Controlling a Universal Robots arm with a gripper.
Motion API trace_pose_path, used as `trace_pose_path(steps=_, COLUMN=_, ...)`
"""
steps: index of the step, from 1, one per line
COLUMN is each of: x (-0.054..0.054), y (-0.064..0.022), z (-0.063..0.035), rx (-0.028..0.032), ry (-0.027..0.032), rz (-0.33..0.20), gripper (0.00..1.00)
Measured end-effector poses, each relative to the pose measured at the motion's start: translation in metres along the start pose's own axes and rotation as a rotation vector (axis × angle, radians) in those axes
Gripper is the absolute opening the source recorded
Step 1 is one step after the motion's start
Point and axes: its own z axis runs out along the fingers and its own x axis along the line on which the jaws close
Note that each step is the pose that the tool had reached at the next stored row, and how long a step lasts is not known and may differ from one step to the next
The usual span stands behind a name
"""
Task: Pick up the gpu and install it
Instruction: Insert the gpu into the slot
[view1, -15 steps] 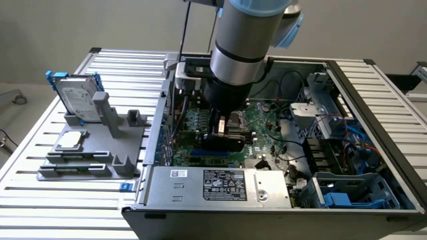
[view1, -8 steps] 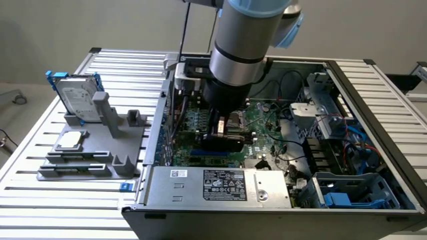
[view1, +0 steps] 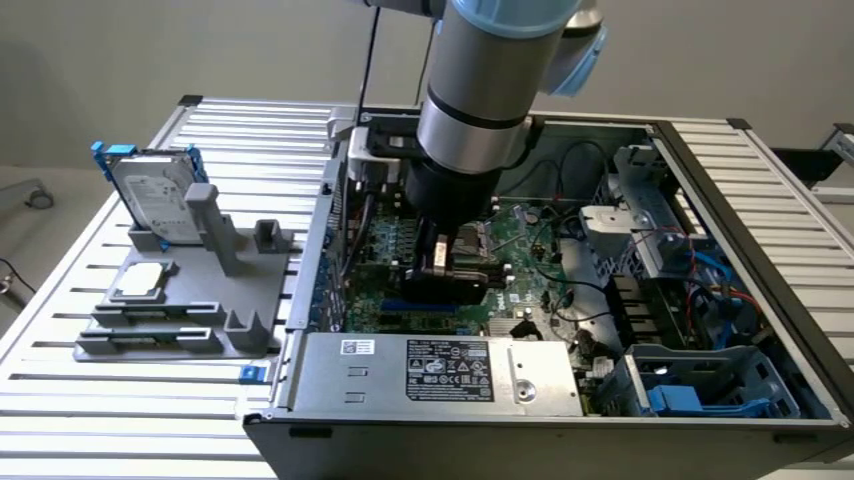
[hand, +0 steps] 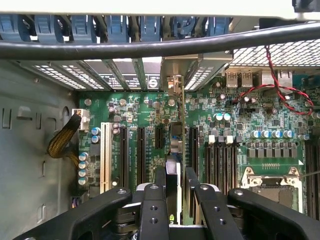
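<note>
Nearest us, the black fingers (hand: 153, 200) of the gripper (hand: 176, 175) are clamped on the gpu (hand: 176, 147), held edge-on over the motherboard (hand: 240, 130) inside the computer case (view1: 400, 445), and we judge its long axis runs straight out from the jaws, parallel to the black slots (hand: 142, 155), toward the rear brackets (hand: 125, 75).

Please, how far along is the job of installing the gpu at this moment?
Done: the pickup. The gpu is gripped edge-on in the pincer, inside the case.
In hand: the pincer holds it upright over the slots of the motherboard.
Left: the install is not finished, since the card is not released. I cannot tell whether its edge has entered a slot.
</note>
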Motion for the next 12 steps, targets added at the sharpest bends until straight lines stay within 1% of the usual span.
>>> trace_pose_path(steps=6, x=0.0001, y=-0.0002, z=0.0018, rx=-0.0009, ry=0.0000, rz=0.000, gripper=0.27)
trace_pose_path(steps=12, x=0.0001, y=-0.0001, z=0.0034, rx=-0.0031, ry=0.0002, rz=0.000, gripper=0.27)
